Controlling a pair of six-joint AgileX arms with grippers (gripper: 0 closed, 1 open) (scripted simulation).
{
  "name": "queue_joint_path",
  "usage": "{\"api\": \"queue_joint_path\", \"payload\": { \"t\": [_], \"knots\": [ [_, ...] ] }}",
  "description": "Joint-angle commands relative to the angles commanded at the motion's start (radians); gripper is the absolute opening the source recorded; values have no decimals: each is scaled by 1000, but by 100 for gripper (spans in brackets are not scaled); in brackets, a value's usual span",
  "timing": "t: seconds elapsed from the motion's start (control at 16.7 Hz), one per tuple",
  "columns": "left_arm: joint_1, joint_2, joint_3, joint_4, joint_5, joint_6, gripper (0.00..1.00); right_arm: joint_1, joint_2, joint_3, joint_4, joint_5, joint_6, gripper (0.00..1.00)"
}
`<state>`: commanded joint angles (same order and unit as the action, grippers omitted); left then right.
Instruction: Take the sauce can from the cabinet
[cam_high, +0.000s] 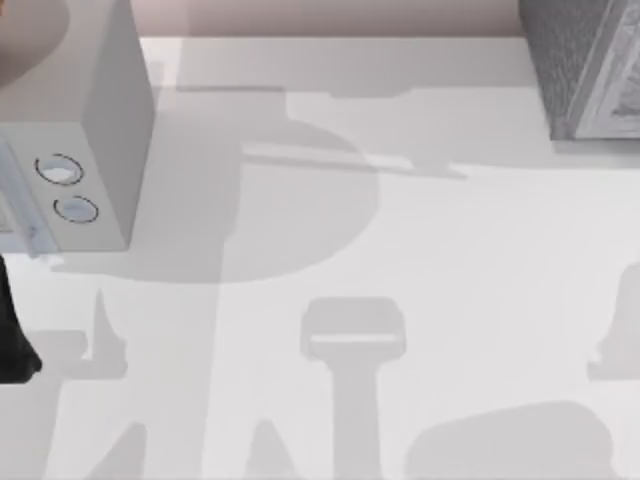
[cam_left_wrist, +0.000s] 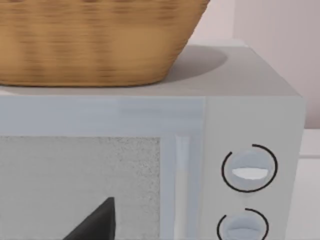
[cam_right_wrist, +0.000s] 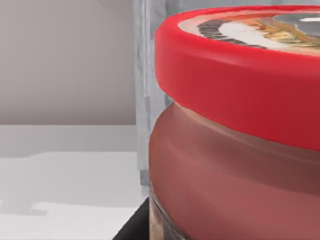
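The sauce can (cam_right_wrist: 235, 150) looms very close in the right wrist view, with a red-rimmed top bearing a dark centre and pale emblem, and a reddish label side. A dark part of my right gripper (cam_right_wrist: 134, 226) shows at the can's base, right beside it. Behind the can rises the pale frame of the cabinet (cam_right_wrist: 142, 90). In the top view, the cabinet (cam_high: 565, 70) stands at the far right corner, with a dark speckled side and a paler front. My left arm (cam_high: 14, 335) is parked at the table's left edge, and a dark tip of its gripper (cam_left_wrist: 95, 224) faces the dialled box.
A smooth pale-grey box with two round dials (cam_high: 95, 150) stands at the far left, with a woven basket (cam_left_wrist: 95, 40) on top. The white table (cam_high: 400, 250) carries arm shadows across its middle and front.
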<state>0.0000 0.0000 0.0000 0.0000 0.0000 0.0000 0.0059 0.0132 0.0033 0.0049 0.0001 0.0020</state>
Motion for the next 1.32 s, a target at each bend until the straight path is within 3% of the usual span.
{"api": "queue_joint_path", "payload": {
  "t": [0.48,1.32],
  "knots": [
    [0,0,0,0,0,0,100,111,361,138,287,-25,-3,0],
    [0,0,0,0,0,0,100,448,1581,549,1171,-118,-7,0]
  ]
}}
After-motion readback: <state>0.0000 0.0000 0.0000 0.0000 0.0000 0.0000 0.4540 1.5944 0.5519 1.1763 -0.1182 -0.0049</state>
